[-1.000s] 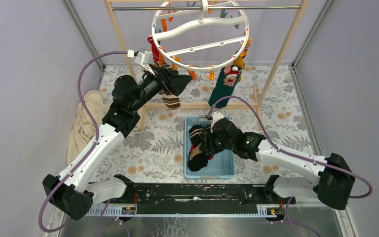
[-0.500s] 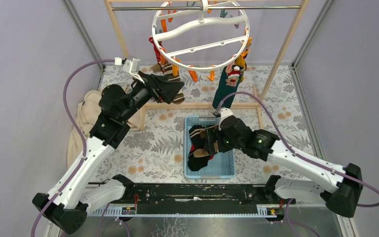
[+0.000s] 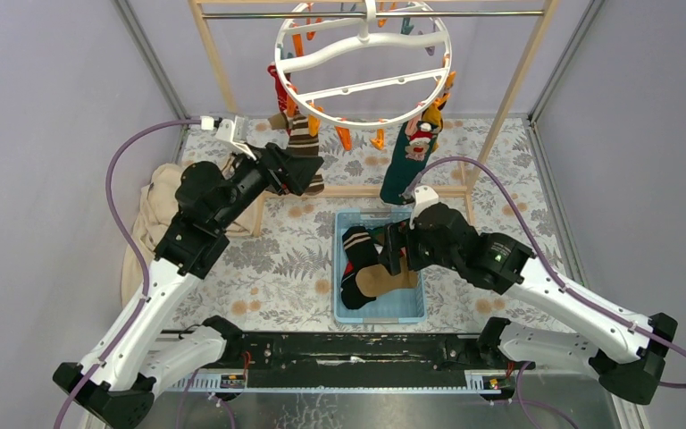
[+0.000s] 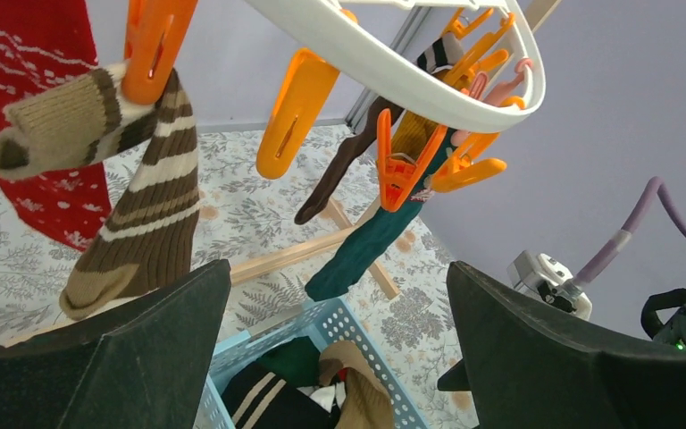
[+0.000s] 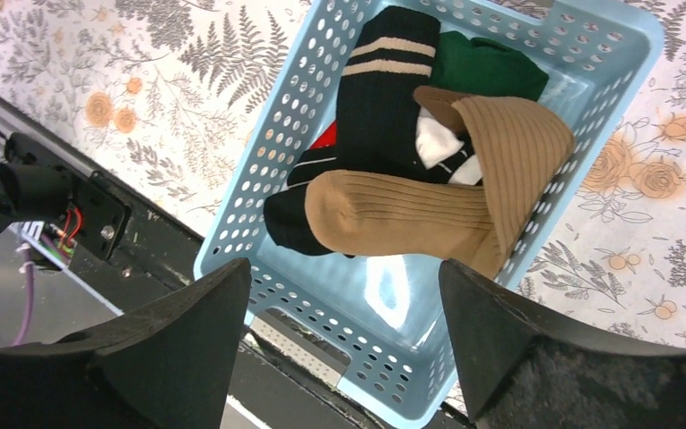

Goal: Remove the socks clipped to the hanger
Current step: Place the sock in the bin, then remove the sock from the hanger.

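The white ring hanger point(image 3: 362, 63) hangs from the rack with orange clips point(image 4: 288, 125). Clipped to it are a brown striped sock point(image 3: 302, 143) point(image 4: 147, 214), a red patterned sock point(image 4: 45, 143) and a dark green sock point(image 3: 402, 170) point(image 4: 366, 246). My left gripper point(image 3: 311, 172) point(image 4: 339, 357) stands wide open just below and in front of the brown striped sock, holding nothing. Over the blue basket point(image 3: 415, 308) point(image 5: 259, 170) my right gripper point(image 3: 391, 252) point(image 5: 344, 349) is open and empty. A tan sock point(image 5: 393, 214), a black striped sock point(image 5: 384, 89) and a green one point(image 5: 487, 67) lie in the basket.
The wooden rack frame point(image 3: 214, 63) carries the hanger, and its lower bar point(image 3: 357, 190) crosses behind the basket. A beige cloth point(image 3: 147, 223) is heaped at the left wall. A floral mat point(image 3: 277, 259) covers the table.
My left arm drew back down and left from the hanger, fully open; the brown striped sock stays clipped. My right gripper opened and the tan sock now lies in the basket.
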`<state>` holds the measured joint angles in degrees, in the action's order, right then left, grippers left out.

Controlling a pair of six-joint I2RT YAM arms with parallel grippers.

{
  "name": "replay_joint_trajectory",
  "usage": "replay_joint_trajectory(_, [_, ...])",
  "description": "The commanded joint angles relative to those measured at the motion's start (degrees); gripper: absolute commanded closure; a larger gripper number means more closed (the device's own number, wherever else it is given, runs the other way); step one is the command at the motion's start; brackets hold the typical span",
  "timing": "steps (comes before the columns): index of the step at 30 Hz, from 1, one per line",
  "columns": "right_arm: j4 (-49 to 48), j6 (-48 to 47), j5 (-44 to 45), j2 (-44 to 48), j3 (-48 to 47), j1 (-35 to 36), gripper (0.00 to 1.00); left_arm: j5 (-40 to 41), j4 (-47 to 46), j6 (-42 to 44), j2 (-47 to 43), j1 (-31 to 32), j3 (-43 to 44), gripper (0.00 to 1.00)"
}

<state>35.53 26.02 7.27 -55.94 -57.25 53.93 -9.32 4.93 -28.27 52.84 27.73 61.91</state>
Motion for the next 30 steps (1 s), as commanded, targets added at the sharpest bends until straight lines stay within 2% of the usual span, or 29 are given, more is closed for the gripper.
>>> replay_joint_trajectory(1, [-2.21, -1.22, 3.95, -1.35, 0.83, -0.32, 0.18, 2.13, 1.04, 1.44, -1.22, 0.22, -0.48, 0.01])
replay_joint_trajectory(5, [-7.02, -1.93, 5.43, -4.43, 1.97, -0.32, 0.26, 4.32, 2.28, 1.64, -1.34, 0.2, -0.39, 0.01])
replay_joint_trajectory(8, [-10.78, -2.92, 4.57, -7.23, 0.8, -0.32, 0.33, 8.91, 5.0, 1.35, -1.47, 0.16, -0.02, 0.01])
replay_joint_trajectory(10, [-14.1, -3.82, 4.41, -8.44, 0.53, -0.32, 0.34, 13.09, 6.85, 1.29, -1.63, 0.2, 0.14, 0.01])
replay_joint_trajectory(17, [-36.21, -8.22, 4.53, -10.88, 7.12, -0.34, 0.25, 22.61, 10.86, 0.15, -4.22, 0.12, -1.53, 0.01])
replay_joint_trajectory(22, [-53.03, -9.28, 3.91, -17.16, 11.22, -0.32, 0.2, 28.47, 15.16, -1.34, -6.12, 0.14, -1.81, 0.01])
replay_joint_trajectory(30, [-75.09, -13.86, 3.54, -29.91, 11.22, -0.32, 0.17, 30.54, 19.94, -2.49, -6.9, -0.2, -1.71, 0.01])
